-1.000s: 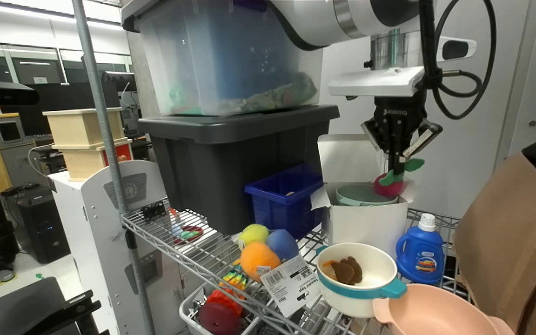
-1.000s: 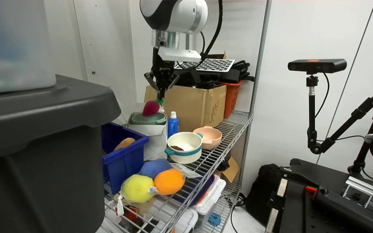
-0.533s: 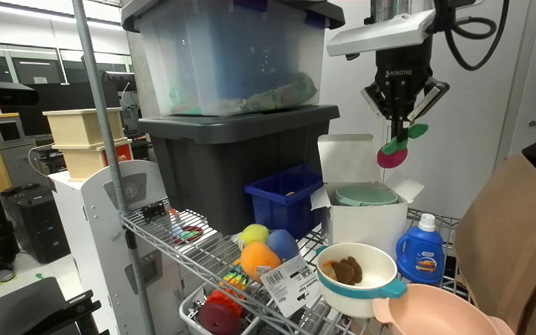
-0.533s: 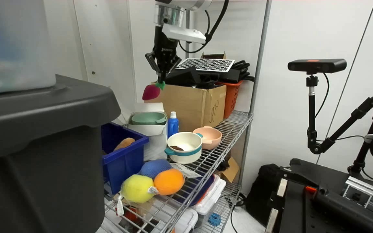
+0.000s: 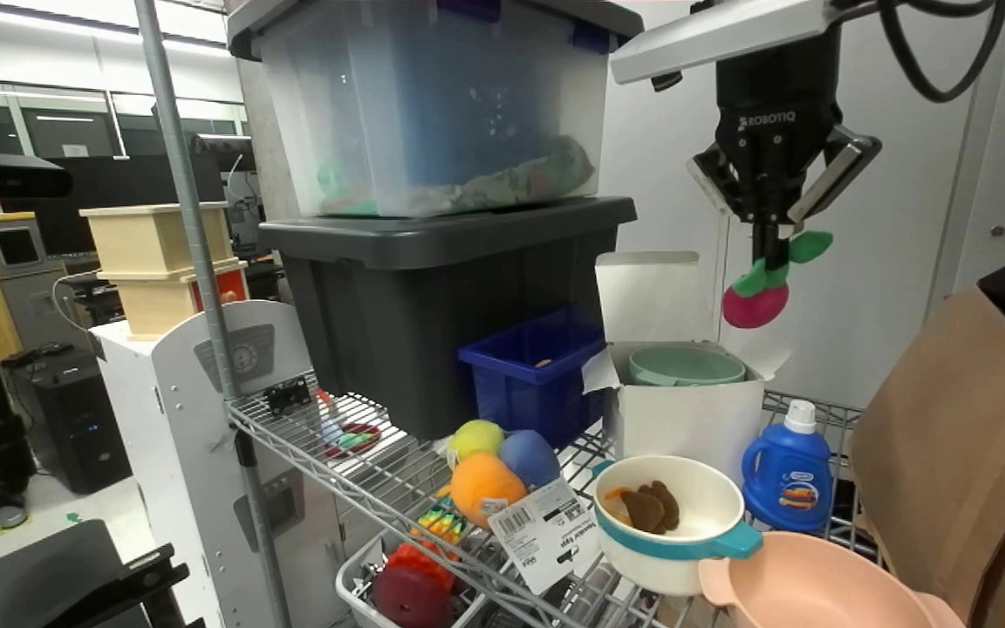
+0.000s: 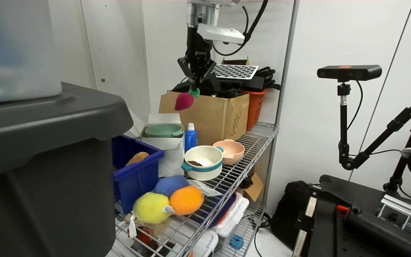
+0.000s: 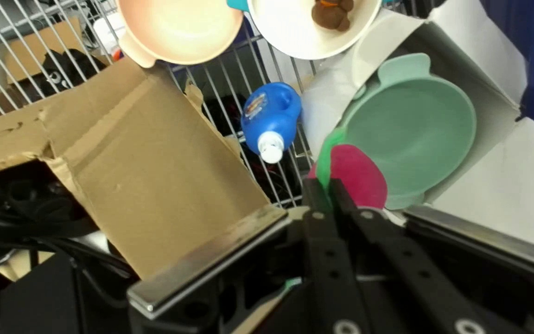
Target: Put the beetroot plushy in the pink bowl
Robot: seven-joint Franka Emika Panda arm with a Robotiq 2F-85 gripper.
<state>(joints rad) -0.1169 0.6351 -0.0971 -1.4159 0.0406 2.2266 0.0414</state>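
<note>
Jaws pinch the green leafy top [image 7: 324, 160] of the beetroot plushy [image 5: 757, 305]; round body hangs free below, midair over the back-edge side of the surface [image 6: 257, 137], near the white box [image 5: 686, 427]; leaf grip probably lets the body go in first with jaws clear of the rim, but soft top may let it swing; pink bowl [image 6: 228, 152] sits near the open edge, toward the corner post [image 6: 286, 71] in an exterior view; height likely serves to clear that box and the blue bottle [image 5: 789, 480]; carry to open edge, lowering, release remain.
</note>
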